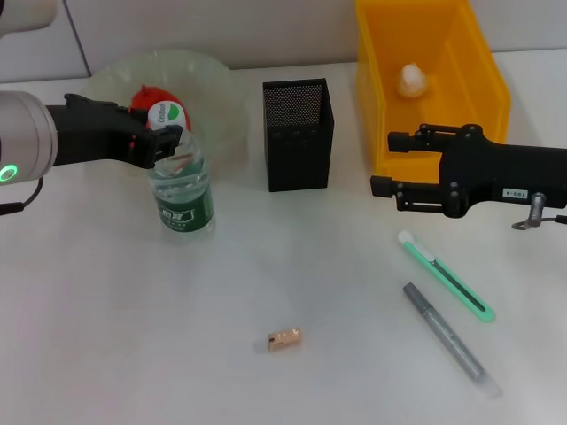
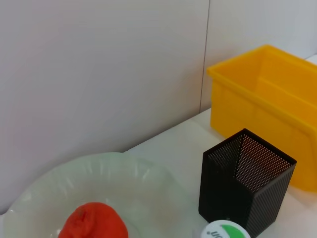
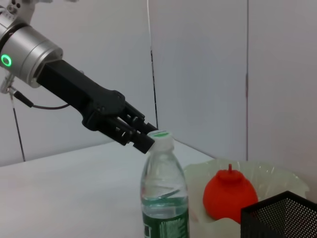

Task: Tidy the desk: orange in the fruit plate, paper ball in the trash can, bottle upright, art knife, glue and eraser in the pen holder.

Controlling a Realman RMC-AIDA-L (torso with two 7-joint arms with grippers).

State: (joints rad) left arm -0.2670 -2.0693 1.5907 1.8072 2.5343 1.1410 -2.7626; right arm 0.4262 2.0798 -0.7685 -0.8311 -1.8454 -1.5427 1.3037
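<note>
At the left of the head view, the bottle (image 1: 182, 190) stands upright, the part-open left gripper (image 1: 168, 146) at its cap. If pulled sideways, it could be tipped.

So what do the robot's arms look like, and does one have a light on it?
Yes! The left arm has a silver-grey round wrist with a glowing green ring light, a thin black cable, then a black boxy end effector with slim black fingers. The right arm is black, with a small white label and a metal loop underneath; its end effector has two black fingers.
</note>
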